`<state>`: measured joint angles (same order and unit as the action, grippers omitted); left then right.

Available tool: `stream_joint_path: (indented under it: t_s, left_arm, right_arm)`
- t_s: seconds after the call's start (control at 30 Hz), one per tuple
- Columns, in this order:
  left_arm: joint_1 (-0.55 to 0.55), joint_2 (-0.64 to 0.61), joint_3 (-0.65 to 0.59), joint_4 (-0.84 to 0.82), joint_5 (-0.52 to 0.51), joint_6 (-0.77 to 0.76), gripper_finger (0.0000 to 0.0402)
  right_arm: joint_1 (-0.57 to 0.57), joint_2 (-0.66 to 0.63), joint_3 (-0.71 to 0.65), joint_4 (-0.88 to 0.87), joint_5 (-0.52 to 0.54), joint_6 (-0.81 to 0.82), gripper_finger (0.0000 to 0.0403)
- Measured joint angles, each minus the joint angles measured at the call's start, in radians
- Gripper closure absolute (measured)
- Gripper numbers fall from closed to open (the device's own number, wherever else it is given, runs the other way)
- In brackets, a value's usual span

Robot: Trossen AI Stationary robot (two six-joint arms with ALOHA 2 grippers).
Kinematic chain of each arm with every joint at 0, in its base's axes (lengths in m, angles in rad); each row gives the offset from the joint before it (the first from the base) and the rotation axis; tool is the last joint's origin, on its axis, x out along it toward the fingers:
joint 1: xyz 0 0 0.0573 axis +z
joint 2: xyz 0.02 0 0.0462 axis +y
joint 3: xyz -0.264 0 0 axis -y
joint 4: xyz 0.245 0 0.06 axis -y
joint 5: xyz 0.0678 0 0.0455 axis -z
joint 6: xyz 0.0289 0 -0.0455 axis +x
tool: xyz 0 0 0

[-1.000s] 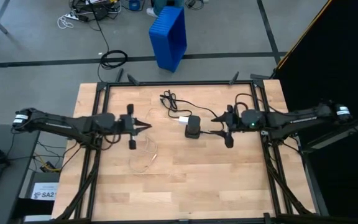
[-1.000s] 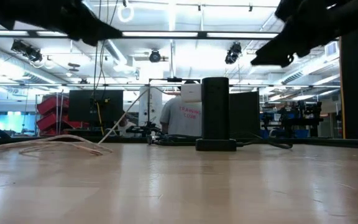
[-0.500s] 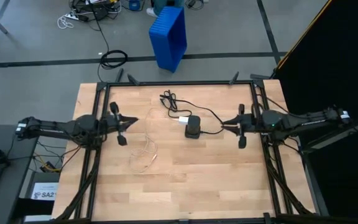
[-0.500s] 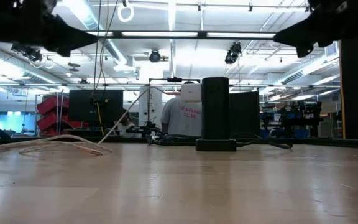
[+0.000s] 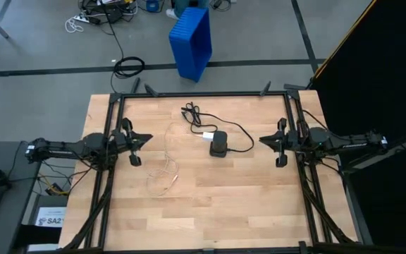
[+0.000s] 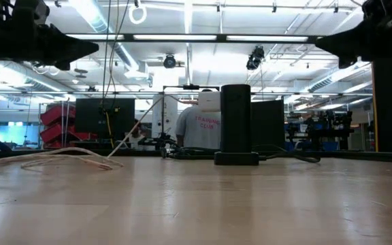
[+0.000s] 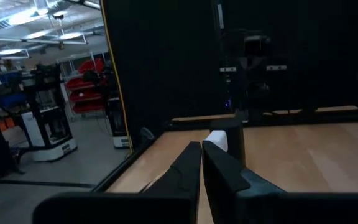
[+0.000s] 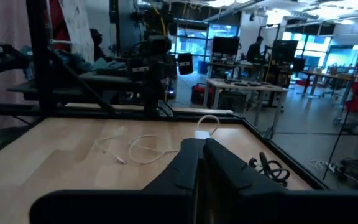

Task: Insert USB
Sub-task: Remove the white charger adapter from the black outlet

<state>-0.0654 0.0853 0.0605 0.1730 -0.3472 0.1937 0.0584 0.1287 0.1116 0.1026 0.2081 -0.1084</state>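
A black box [image 5: 218, 144] stands upright mid-table with a white plug [image 5: 206, 135] at its left side and a black cable [image 5: 240, 135] curling off it. It also shows in the low view [image 6: 235, 122] and the left wrist view [image 7: 234, 134]. A thin white cable [image 5: 166, 169] lies slack on the wood left of the box. My left gripper [image 5: 150, 137] hovers shut over the table's left edge, pointing right. My right gripper [image 5: 261, 139] hovers shut near the right edge, pointing left. Both are empty and well apart from the box.
A black metal frame [image 5: 203, 94] runs round the wooden tabletop [image 5: 224, 204]. A blue bin [image 5: 191, 42] and cables lie on the floor beyond the far edge. A person's back [image 6: 203, 129] shows in the room behind the box.
Both arms have drawn back from the middle, the left toward the table's left edge, the right toward the right edge, each levelling out. The right gripper's fingers have come together. The box and cables have stayed put.
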Motion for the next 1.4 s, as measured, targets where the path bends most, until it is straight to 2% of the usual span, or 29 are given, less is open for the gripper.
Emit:
stream_joint_path:
  t_s: [0.33,0.47,0.67,0.93,1.4]
  left_arm:
    - [0.0,-0.05,0.0,-0.099,-0.026,-0.048,0.0402]
    - [0.001,-0.066,-0.051,-0.031,0.001,-0.064,0.0401]
    - [0.013,-0.068,-0.052,-0.03,0.022,-0.067,0.0401]
    - [0.027,-0.067,-0.052,-0.038,0.087,-0.068,0.0401]
    - [0.027,-0.067,-0.053,-0.068,0.098,-0.072,0.0401]
  right_arm:
    - [-0.015,-0.054,-0.009,-0.025,-0.001,0.009,0.0402]
    - [-0.016,-0.054,-0.031,0.0,-0.001,0.001,0.0402]
    - [-0.025,-0.053,-0.101,0.083,-0.005,-0.034,0.0402]
    - [-0.061,-0.051,-0.102,0.079,-0.109,-0.041,0.0403]
    - [-0.165,-0.051,-0.103,-0.023,-0.051,0.01,0.0403]
